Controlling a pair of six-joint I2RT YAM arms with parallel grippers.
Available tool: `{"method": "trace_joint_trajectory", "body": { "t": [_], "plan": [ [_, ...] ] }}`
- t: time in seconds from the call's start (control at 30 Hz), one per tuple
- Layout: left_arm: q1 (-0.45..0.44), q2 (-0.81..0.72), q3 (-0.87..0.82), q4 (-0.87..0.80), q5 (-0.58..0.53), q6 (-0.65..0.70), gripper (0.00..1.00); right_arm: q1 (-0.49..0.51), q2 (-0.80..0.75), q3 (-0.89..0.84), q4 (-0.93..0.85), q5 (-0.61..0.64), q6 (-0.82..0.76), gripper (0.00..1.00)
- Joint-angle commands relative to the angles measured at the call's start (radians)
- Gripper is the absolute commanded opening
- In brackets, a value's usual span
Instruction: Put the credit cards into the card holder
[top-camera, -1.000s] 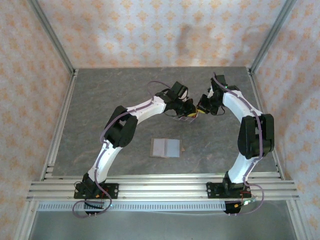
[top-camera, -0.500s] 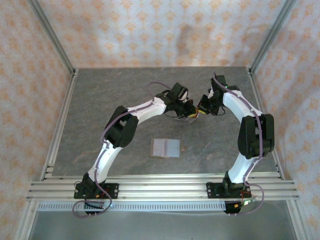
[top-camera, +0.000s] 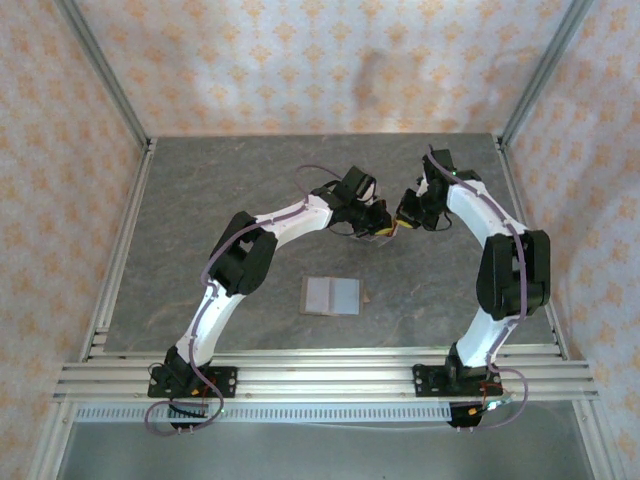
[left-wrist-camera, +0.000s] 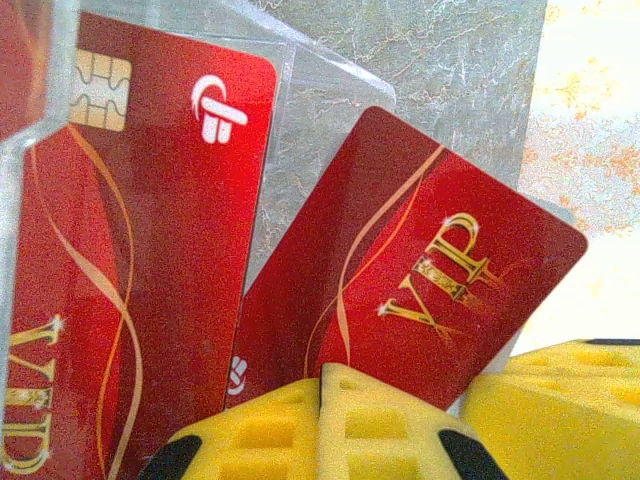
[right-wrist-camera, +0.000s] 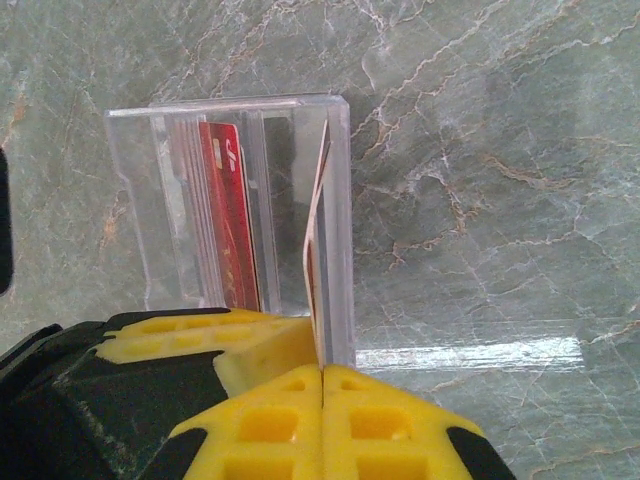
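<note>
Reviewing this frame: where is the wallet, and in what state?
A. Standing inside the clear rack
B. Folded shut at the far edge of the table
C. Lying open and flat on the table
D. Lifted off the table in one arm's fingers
C: in the top view the wallet lies spread open, its grey inside facing up, flat on the table.

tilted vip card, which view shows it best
Left wrist: the tilted vip card faces the camera, red with gold lettering readable. Right wrist catches it edge-on inside the clear rack. Top external: too small to make out.
</note>
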Motion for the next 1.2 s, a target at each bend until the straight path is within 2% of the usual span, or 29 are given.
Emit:
{"method": "trace_joint_trajectory", "body": {
  "t": [0.0,0.3,1.17],
  "plan": [
    [-0.005,0.054,-0.009,-0.048,-0.041,0.005,0.02,0.006,-0.053,0.040,-0.018,-0.025,-0.011,0.04],
    [-0.003,0.059,-0.005,-0.052,-0.043,0.009,0.02,0.008,-0.056,0.045,-0.026,-0.017,-0.011,0.00],
    [0.043,0.019,0.015,-0.076,-0.031,0.021,0.02,0.032,-0.121,0.067,-0.073,-0.007,-0.017,0.00]
  ]
}}
